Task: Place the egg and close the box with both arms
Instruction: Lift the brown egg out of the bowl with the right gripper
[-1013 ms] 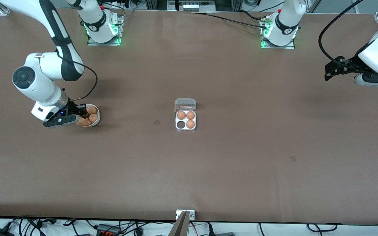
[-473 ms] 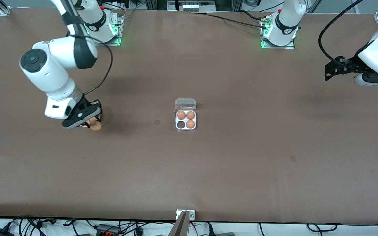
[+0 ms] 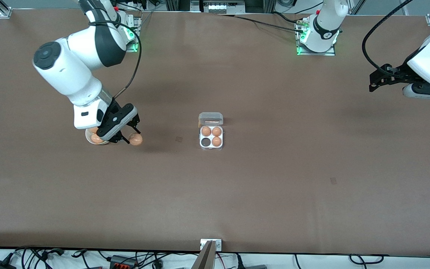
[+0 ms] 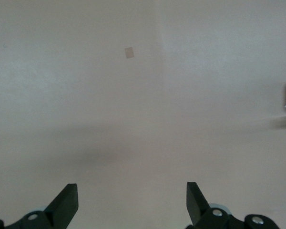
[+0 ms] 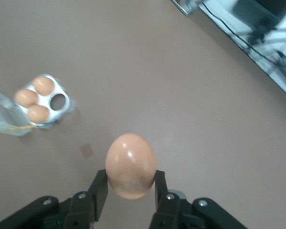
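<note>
Right tool [image 3: 132,138] pinches my egg [image 3: 136,139] at its waist, beside the bowl [image 3: 96,139]; fragile, slippery. Left tool [image 4: 132,202] waits, spread wide.

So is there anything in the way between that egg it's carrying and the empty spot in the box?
Nothing visible. The right claw holds the egg over bare table between the bowl and the box, whose lid is open. The left claw waits open at its own end.
</note>
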`<state>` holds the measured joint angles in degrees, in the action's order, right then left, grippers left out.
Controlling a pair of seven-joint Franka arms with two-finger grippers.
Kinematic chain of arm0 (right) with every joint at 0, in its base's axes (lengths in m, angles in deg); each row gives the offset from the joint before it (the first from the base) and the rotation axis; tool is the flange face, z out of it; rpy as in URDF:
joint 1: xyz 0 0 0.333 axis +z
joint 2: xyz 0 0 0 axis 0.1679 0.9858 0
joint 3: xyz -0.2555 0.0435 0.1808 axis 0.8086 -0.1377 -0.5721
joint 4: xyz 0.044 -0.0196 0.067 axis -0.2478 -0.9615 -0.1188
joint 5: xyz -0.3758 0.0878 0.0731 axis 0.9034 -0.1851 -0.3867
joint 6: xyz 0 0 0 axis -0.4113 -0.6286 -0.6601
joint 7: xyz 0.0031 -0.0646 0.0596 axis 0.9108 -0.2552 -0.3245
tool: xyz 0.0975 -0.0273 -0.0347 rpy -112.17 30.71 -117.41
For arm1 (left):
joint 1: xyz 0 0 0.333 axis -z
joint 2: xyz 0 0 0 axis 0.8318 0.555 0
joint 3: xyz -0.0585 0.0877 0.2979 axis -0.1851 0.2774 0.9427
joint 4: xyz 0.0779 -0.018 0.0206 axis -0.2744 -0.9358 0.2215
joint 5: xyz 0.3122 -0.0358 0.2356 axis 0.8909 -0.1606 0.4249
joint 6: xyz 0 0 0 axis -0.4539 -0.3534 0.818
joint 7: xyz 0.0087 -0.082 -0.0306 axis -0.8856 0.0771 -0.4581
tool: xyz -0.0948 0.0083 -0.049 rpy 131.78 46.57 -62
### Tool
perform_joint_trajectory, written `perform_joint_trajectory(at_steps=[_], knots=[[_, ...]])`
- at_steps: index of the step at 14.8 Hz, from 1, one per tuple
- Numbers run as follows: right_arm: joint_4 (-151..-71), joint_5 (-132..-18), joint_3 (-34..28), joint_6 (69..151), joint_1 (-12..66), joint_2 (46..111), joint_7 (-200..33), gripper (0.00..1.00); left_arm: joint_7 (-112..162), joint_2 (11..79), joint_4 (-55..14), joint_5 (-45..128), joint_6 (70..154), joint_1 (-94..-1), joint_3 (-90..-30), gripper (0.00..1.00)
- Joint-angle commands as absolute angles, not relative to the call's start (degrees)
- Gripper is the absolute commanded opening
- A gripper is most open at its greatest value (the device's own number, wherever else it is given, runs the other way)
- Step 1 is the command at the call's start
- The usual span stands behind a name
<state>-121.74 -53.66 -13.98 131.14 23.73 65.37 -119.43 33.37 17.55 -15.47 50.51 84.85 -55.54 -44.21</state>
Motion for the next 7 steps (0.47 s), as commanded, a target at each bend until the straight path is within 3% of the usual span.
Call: perform_joint_trajectory(at_steps=[1,7], knots=[[-120.28,-69.17,-13.61,129.96,22.76,66.09,-134.7,0.27,34.02,17.37,-14.45,50.57,83.7,-55.58,-44.34,1.0],[-120.71,-100.21,-13.43,129.78,20.74,68.63,-164.93,0.27,34.02,17.37,-14.45,50.57,83.7,-55.58,-44.34,1.0]])
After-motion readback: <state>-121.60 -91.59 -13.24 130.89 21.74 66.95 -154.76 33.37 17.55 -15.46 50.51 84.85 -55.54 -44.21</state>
